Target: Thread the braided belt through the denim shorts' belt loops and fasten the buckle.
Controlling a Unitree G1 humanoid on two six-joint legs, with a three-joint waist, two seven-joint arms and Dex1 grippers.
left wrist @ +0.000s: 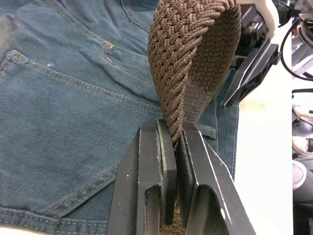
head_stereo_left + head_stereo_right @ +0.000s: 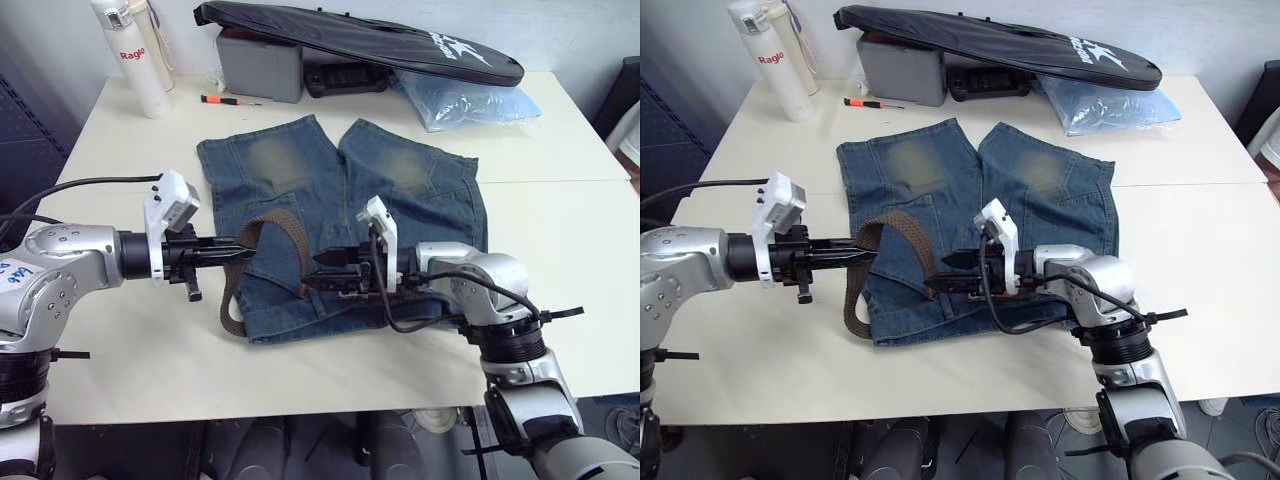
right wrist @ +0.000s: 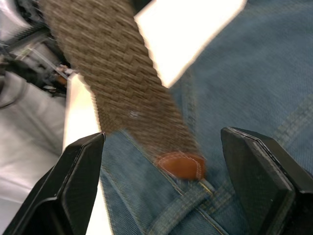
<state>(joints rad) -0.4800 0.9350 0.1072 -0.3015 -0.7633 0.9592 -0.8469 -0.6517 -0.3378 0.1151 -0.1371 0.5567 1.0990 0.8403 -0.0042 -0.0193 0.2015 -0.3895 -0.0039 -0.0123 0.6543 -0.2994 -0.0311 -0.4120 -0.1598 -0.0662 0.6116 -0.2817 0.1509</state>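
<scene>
The denim shorts [image 2: 400, 190] lie flat on the white table [image 2: 120, 340], waistband toward me. Over their left side the braided belt [image 2: 285, 222] rises in a brown arch. My left gripper [image 2: 240, 252] is shut on one side of that arch; the wrist view shows its fingers [image 1: 146, 161] clamping the strap [image 1: 195, 58]. From there the belt also drops to the waistband's left corner [image 2: 232, 318]. My right gripper [image 2: 322, 268] stands open at the arch's other end, with the tan tip [image 3: 182, 165] between its spread fingers [image 3: 78, 181], against the waistband. A belt loop shows just below the tip in the right wrist view. The buckle is hidden.
At the table's far edge stand a white bottle [image 2: 128, 50], a grey case [image 2: 260, 65], a long black bag [image 2: 360, 40] and a blue plastic bag [image 2: 465, 100]. A red screwdriver [image 2: 225, 100] lies near the bottle. Bare tabletop flanks the shorts.
</scene>
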